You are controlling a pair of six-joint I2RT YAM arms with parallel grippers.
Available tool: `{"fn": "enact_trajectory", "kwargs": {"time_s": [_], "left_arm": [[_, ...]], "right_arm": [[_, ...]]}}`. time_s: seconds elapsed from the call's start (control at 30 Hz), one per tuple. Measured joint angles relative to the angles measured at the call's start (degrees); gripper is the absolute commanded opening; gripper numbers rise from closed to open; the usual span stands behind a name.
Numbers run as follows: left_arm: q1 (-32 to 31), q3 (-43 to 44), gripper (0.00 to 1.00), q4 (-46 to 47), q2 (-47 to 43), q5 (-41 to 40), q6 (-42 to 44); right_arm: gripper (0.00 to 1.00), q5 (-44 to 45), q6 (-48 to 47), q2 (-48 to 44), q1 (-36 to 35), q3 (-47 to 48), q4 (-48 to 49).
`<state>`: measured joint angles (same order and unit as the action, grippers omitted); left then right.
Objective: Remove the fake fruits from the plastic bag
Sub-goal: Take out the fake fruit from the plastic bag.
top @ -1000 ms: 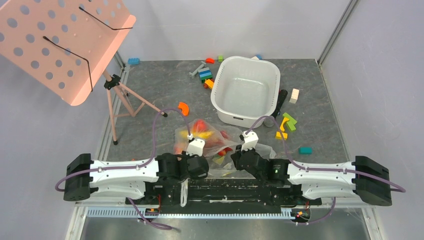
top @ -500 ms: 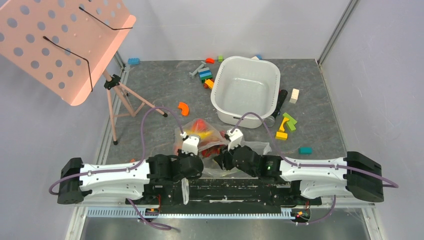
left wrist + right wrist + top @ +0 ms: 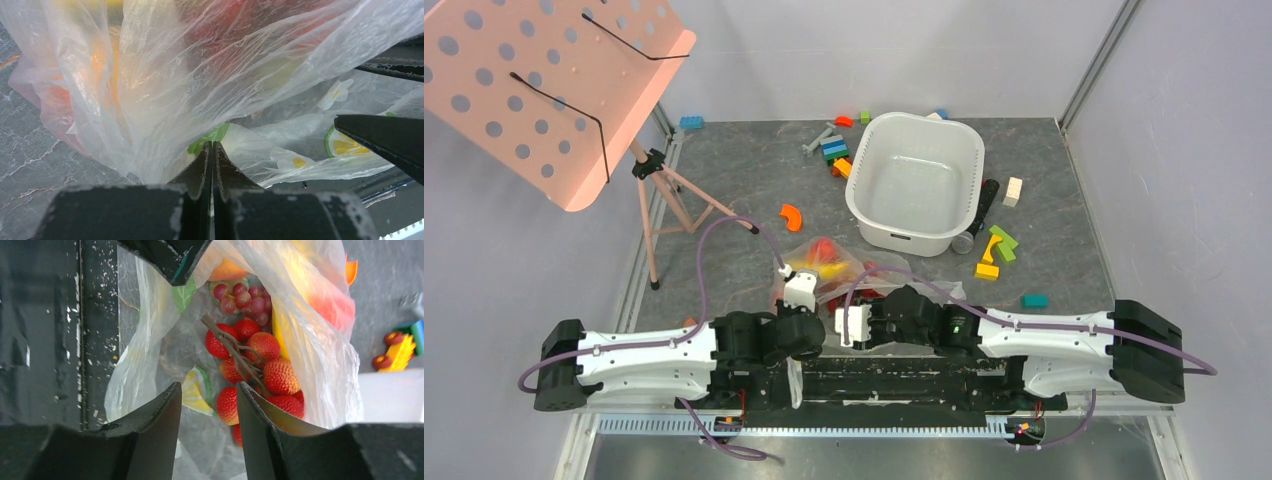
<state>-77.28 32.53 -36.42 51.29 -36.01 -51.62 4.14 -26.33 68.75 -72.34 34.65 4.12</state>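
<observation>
Left gripper clamped on plastic bag film, near tabletop edge; right gripper jaws apart at bag mouth, nearer arm; fake fruits just ahead of tips, stem diagonal

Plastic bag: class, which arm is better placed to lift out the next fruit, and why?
Right. The right gripper is open and aimed into the mouth of the plastic bag, at the red fruit bunch. The left gripper is shut on the bag's film, holding it.
</observation>
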Motion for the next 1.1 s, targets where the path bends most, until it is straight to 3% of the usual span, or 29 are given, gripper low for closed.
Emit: {"fn": "enact_trajectory", "kwargs": {"time_s": [0.2,0.4,1.1], "left_arm": [[0.0,-1.6,0.02,1.3,-0.7,0.0,0.0],[0.0,-3.0,0.02,2.3,-1.1,0.1,-0.1],[0.0,-4.8,0.02,3.1,-2.1,0.1,-2.3]], "right_arm": [[0.47,-5.8,-13.8,2.4,3.6,1.4,-1.7],[0.49,-8.7,-19.7,7.7,4.7,4.1,-1.9],[0.48,-11.0,-22.1,16.8,4.7,7.1,5.0]]}}
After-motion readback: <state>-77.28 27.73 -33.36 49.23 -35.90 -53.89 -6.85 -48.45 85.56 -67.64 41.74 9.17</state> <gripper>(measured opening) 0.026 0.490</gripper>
